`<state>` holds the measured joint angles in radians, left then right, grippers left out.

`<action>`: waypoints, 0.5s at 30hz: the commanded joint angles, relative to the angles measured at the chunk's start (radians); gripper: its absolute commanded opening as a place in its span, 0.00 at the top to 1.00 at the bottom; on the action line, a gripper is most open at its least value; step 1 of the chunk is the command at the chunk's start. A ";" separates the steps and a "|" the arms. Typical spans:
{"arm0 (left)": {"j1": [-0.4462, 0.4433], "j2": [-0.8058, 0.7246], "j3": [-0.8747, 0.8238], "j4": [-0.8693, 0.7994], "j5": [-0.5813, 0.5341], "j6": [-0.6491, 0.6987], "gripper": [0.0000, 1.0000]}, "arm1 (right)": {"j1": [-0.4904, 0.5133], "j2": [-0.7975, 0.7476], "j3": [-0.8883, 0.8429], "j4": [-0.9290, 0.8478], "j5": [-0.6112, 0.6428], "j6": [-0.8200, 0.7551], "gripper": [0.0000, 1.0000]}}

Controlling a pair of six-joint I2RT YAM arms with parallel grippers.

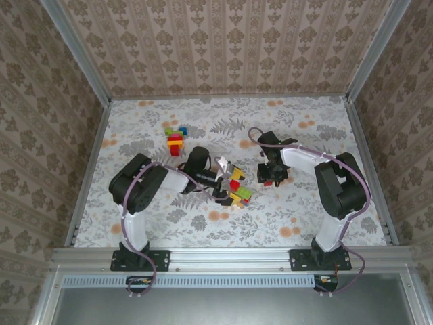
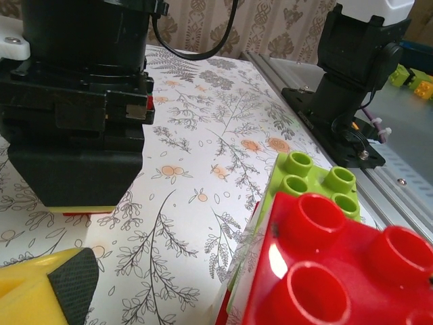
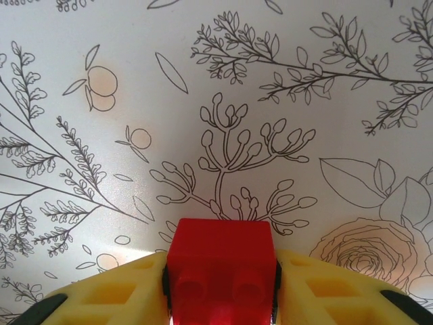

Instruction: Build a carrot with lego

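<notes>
Right fingers (image 3: 101, 298) clenched on red brick (image 3: 220, 261) | left fingers (image 2: 40, 288) released beside stack (image 2: 325, 237) | we should grip square, lift straight, align studs before pressing.

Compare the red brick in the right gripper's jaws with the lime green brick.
The held brick is red, the green brick lime. The held brick sits clamped in the right gripper's jaws; the green brick is in no jaws, beside a second red brick. Two studs show on the held brick, four on the green brick. Both are studded bricks.
</notes>
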<state>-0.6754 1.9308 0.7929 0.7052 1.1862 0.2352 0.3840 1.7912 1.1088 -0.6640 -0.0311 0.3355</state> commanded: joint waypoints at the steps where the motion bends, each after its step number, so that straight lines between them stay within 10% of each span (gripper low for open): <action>1: -0.014 -0.005 0.033 -0.061 0.045 0.054 0.00 | 0.004 -0.012 0.016 -0.038 0.031 -0.007 0.60; 15: -0.033 -0.023 0.051 -0.184 0.063 0.126 0.08 | 0.004 -0.028 0.003 -0.040 0.034 -0.007 0.63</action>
<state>-0.7010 1.9308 0.8173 0.5617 1.2079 0.3195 0.3847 1.7889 1.1091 -0.6636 -0.0280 0.3355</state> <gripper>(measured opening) 0.933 0.373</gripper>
